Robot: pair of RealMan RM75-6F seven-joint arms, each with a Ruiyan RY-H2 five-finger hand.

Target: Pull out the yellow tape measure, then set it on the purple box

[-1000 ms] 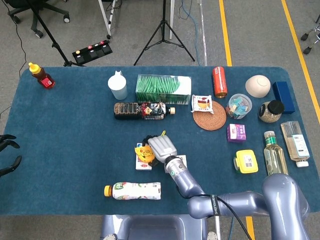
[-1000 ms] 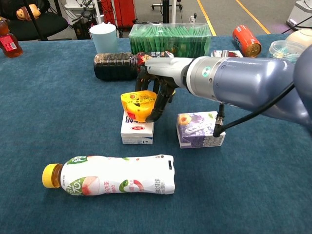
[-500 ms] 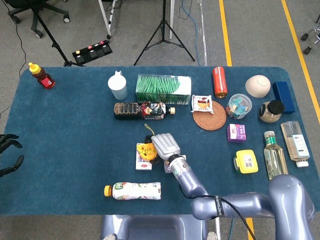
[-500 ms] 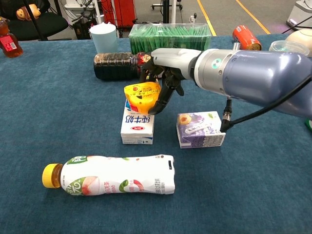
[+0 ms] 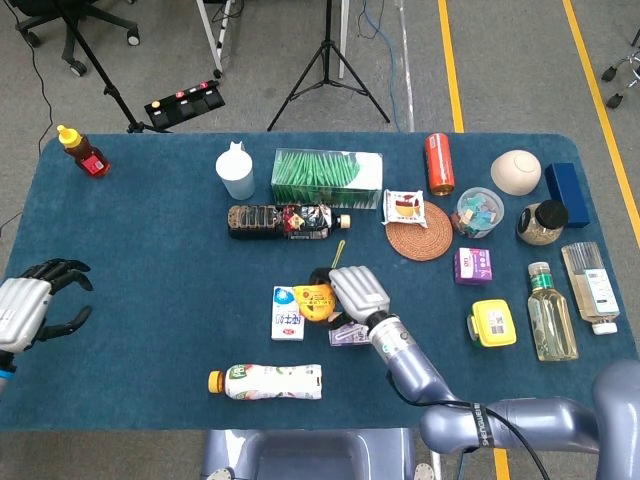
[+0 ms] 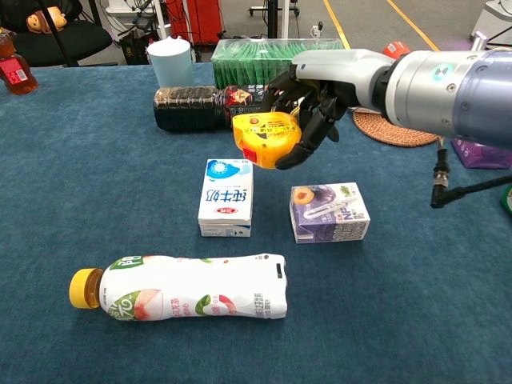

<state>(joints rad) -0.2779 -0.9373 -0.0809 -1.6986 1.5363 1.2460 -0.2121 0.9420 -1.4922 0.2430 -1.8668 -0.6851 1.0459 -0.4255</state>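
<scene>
My right hand [image 6: 324, 92] [image 5: 358, 289] grips the yellow tape measure [image 6: 267, 139] [image 5: 320, 297] and holds it in the air. The tape measure hangs above the gap between the white milk carton [image 6: 226, 197] [image 5: 286, 312] and the purple box [image 6: 330, 213] [image 5: 345, 335], up and to the left of the box. The purple box lies flat on the blue table with nothing on it. In the head view my left hand [image 5: 30, 305] is at the table's left edge, fingers apart and holding nothing.
A peach drink bottle [image 6: 184, 298] lies on its side in front of the cartons. Behind them are a dark bottle [image 6: 196, 108], a green box [image 6: 276, 60] and a white jug [image 6: 170, 60]. A coaster, jars and bottles crowd the right side [image 5: 480, 265].
My right hand has lifted the tape measure off the milk carton and carried it right, towards the purple box. My left hand has come further into the head view.
</scene>
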